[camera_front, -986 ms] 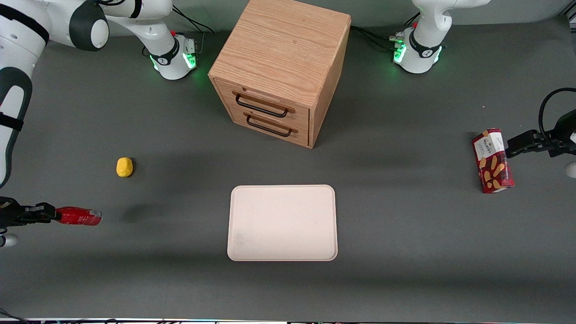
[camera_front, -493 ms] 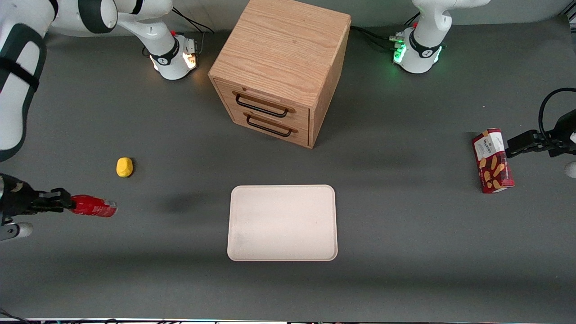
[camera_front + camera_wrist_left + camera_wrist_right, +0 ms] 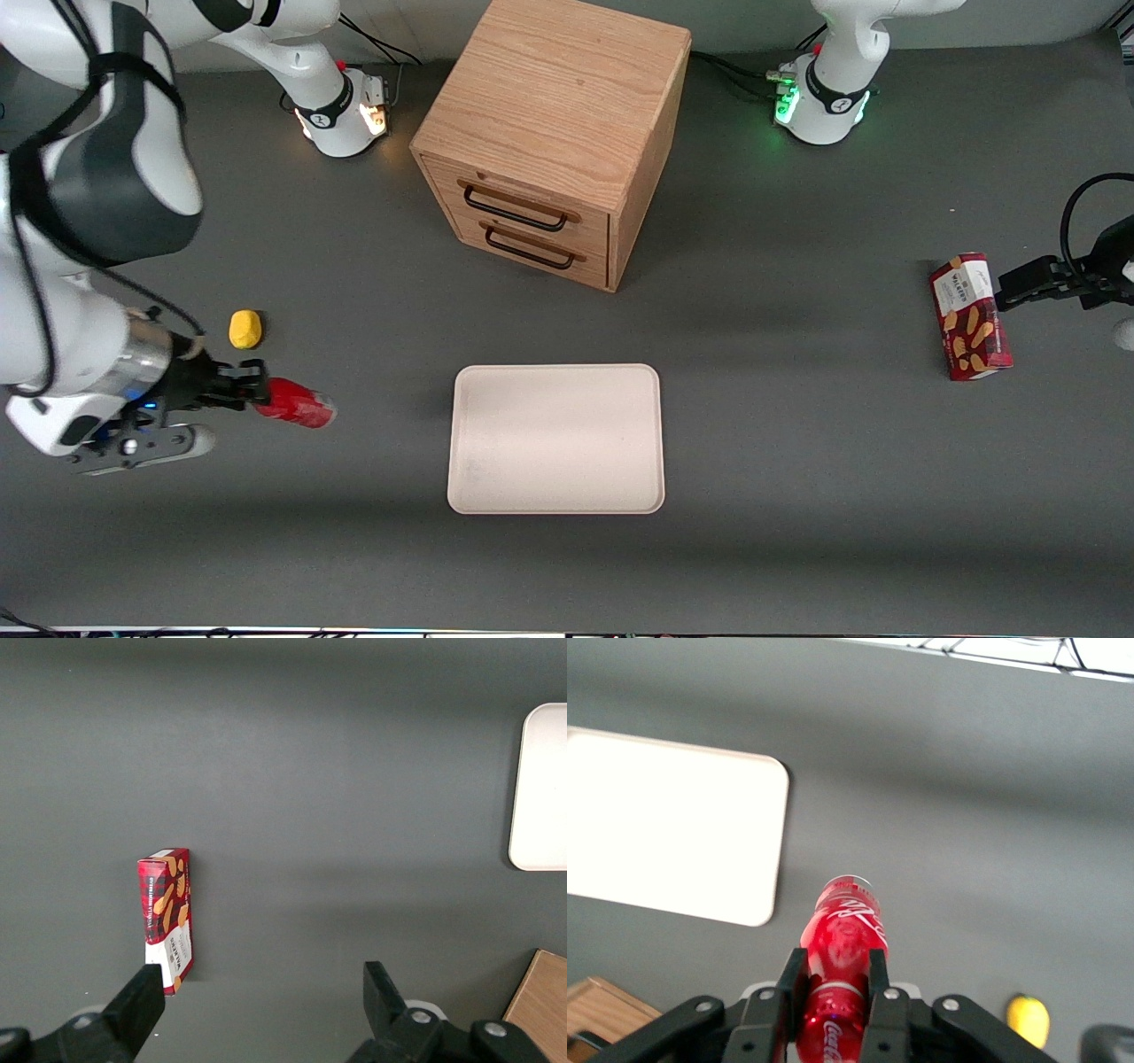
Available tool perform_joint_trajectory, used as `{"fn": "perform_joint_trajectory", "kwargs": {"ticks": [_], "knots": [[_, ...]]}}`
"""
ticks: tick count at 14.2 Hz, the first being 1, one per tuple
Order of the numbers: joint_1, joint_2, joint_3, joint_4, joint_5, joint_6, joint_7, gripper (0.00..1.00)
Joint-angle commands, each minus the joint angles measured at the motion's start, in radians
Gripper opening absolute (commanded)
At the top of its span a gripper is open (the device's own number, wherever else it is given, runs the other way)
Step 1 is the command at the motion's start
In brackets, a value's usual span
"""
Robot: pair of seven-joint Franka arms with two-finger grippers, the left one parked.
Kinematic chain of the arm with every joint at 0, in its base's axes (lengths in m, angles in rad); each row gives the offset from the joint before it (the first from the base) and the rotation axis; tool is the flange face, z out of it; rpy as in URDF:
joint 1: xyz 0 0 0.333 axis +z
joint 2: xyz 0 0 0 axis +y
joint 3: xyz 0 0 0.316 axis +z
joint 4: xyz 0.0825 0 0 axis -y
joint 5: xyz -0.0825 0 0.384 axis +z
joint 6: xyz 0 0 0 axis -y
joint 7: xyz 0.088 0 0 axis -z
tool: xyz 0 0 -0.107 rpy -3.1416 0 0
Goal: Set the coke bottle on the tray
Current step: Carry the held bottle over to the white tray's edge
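Observation:
My right gripper (image 3: 257, 395) is shut on the coke bottle (image 3: 298, 404), a small red bottle with white lettering, and holds it upright above the table. The bottle sticks out from the black fingers (image 3: 791, 976) toward the table. In the right wrist view the bottle (image 3: 843, 935) is clamped between both fingers of the gripper (image 3: 833, 979). The tray, pale beige-pink with a low rim, lies flat and bare in front of the drawer cabinet; its corner shows in the right wrist view (image 3: 673, 828). Bottle and tray are apart.
A wooden two-drawer cabinet (image 3: 554, 137) stands farther from the front camera than the tray. A small yellow object (image 3: 245, 329) lies beside the gripper, also in the right wrist view (image 3: 1028, 1019). A red snack box (image 3: 969, 316) lies toward the parked arm's end.
My right gripper has carried the coke bottle sideways toward the tray, from the table's working-arm end to just past the yellow object. More of the arm has come into view.

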Motion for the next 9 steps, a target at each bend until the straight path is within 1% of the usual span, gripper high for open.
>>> {"fn": "perform_joint_trajectory", "kwargs": {"ticks": [1, 3, 4, 5, 9], "knots": [[-0.008, 0.049, 0.094, 0.019, -0.046, 0.086, 0.131, 0.00], [0.018, 0.098, 0.125, 0.016, -0.078, 0.151, 0.188, 0.00], [0.040, 0.118, 0.128, 0.016, -0.114, 0.180, 0.195, 0.00], [0.053, 0.135, 0.129, 0.012, -0.126, 0.203, 0.196, 0.00], [0.057, 0.213, 0.159, 0.006, -0.125, 0.304, 0.198, 0.00]]}}
